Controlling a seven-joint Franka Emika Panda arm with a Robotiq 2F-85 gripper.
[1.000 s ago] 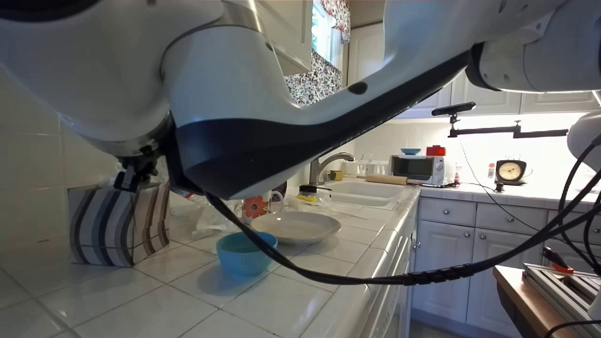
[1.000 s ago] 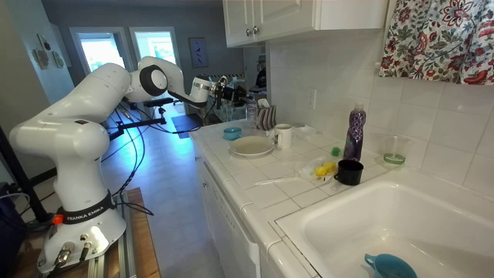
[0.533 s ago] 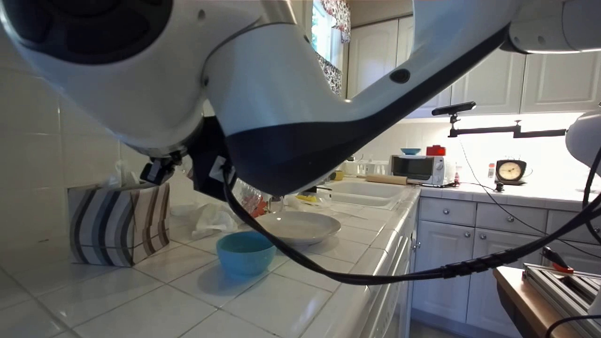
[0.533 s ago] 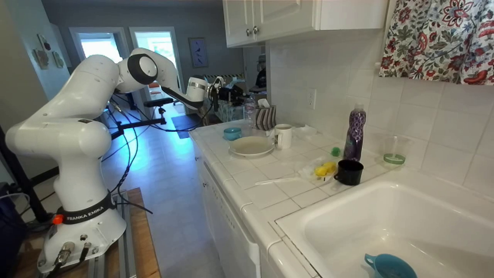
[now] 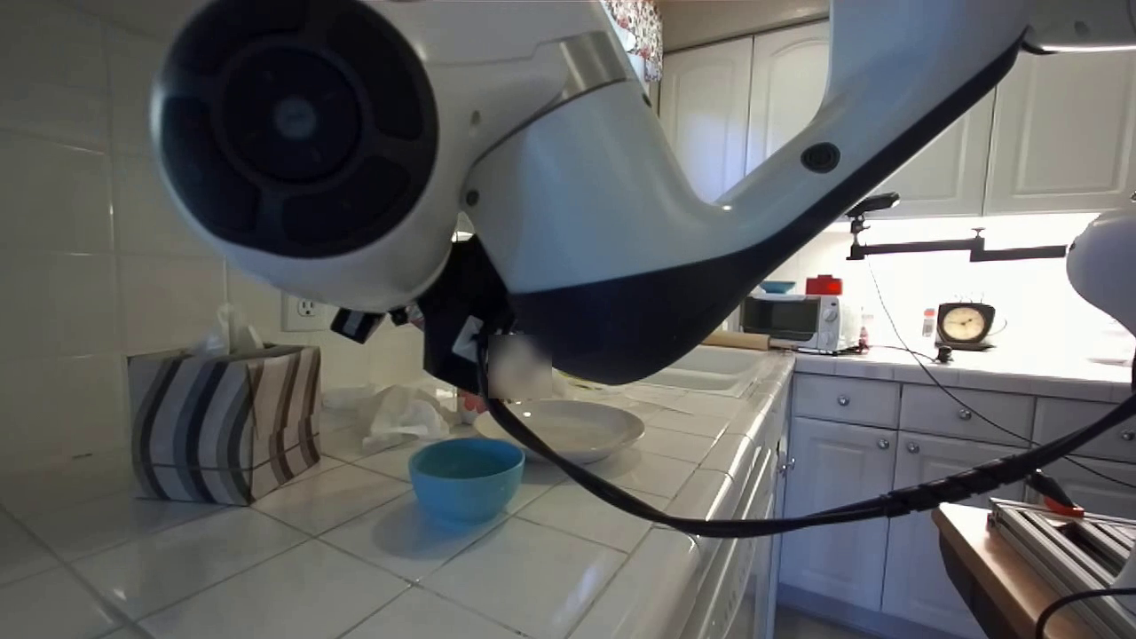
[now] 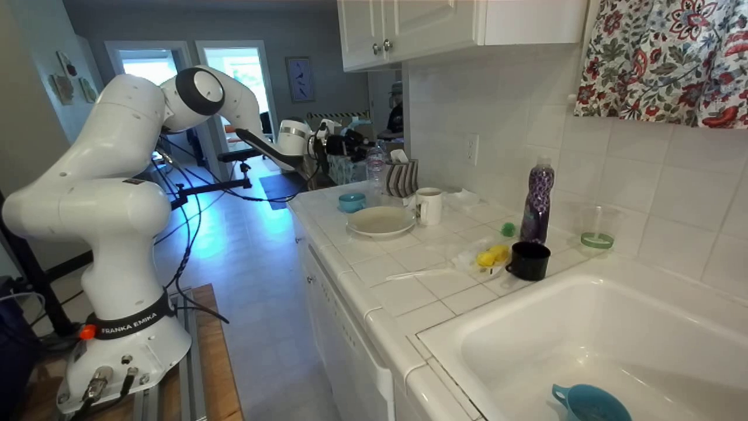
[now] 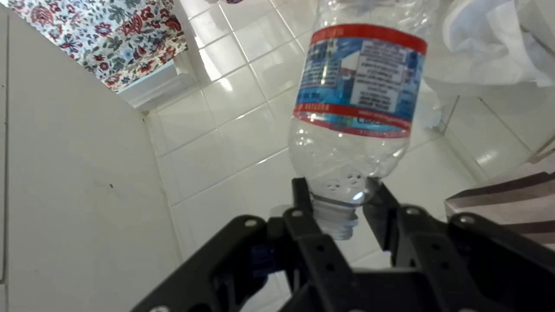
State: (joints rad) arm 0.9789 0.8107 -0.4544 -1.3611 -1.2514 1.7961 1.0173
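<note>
The claw (image 7: 339, 195), grasping the bottle (image 6: 376, 171) by its neck, has shifted toward three o'clock in an exterior view; the wrist view crops the bottle's base at twelve.

I've drawn the arm (image 6: 111, 140) back over the last second, and its elbow (image 6: 137, 93) has risen. The clear plastic bottle (image 6: 376, 169) has moved along in my fingers (image 7: 302, 195), a little farther from the striped tissue box (image 6: 403, 178). In an exterior view the arm has also swung aside, uncovering a wall outlet (image 5: 307, 309) and the white tissue (image 5: 231, 333).
</note>
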